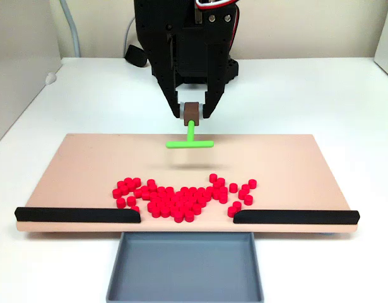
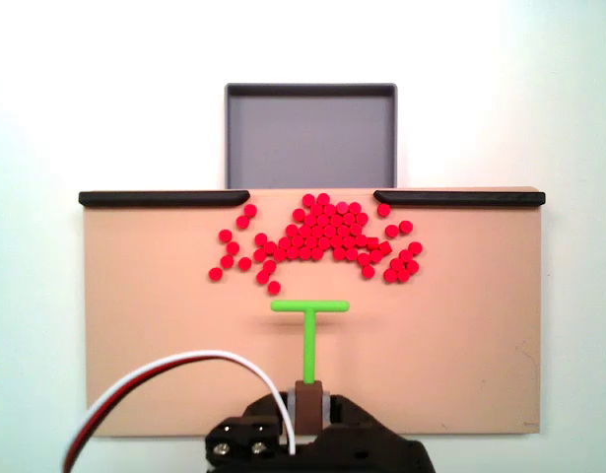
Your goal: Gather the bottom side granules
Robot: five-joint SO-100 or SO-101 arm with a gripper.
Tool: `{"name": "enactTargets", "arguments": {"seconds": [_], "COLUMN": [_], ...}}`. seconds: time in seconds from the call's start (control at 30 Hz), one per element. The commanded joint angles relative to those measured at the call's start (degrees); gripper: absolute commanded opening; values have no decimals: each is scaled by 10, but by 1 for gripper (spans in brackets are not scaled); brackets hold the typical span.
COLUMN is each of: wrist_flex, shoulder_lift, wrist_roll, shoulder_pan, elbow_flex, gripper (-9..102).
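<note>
Above board (image 1: pixel 86 164): gripper (image 1: pixel 194 112) clamps green T-tool (image 1: pixel 190 142), behind granules (image 1: pixel 181 199).

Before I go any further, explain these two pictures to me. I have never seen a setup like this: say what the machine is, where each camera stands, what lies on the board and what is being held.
The black machine is a small robot arm. Its gripper is shut on the brown handle of a green T-shaped tool.

One fixed camera faces the arm from across the table. The other looks straight down, with the arm at the picture's bottom edge.

On the white table lies a tan board. A loose cluster of red granules sits on it, near two black bars with a gap between them. Beyond that gap is an empty grey tray.
</note>
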Motion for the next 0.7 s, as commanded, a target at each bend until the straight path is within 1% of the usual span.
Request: {"name": "enactTargets", "arguments": {"seconds": [0.0,0.07,0.23,0.67], "wrist_flex": [37,67,98,98], "shoulder_lift": [35,41,61,86], "wrist_roll": [-10,-15,-16,-18], "shoulder_pan": [-2,1,1,6], "elbow_flex": [-23,-33,-33,-24], "gripper": [2,2,2,1]}}
